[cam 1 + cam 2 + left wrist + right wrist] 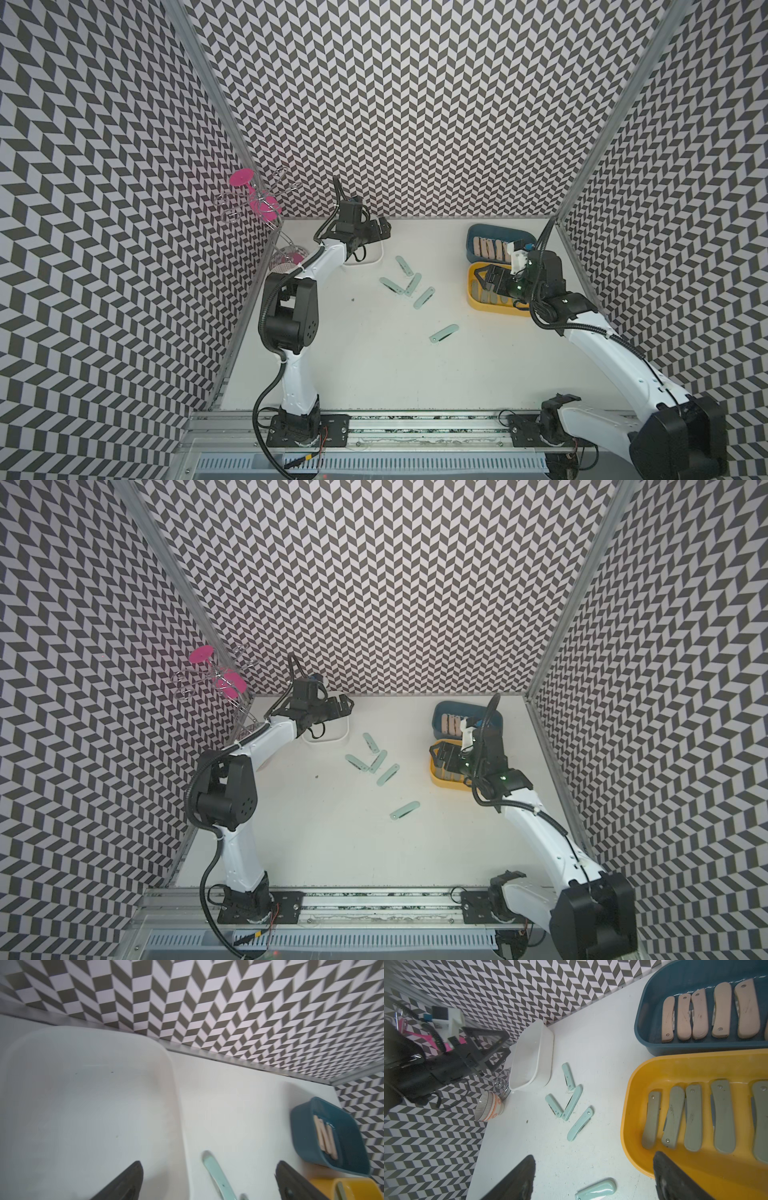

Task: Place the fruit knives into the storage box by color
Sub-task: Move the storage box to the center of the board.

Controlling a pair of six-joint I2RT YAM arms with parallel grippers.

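Right wrist view is showing pink knives (699, 1014) lying in the blue box (646, 1043) and grey-green knives (693, 1118) in the yellow box (631, 1109), while five mint knives (572, 1103) are waiting near the empty white box (544, 1051), left claw (384, 230) gaping empty over its edge, right claw (484, 279) gaping empty well apart from it.

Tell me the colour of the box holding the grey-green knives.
The box is yellow; right wrist view shows it best.

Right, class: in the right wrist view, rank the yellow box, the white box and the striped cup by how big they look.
1. yellow box: largest, though it is nearest the camera and cut off by the frame.
2. white box.
3. striped cup: smallest.
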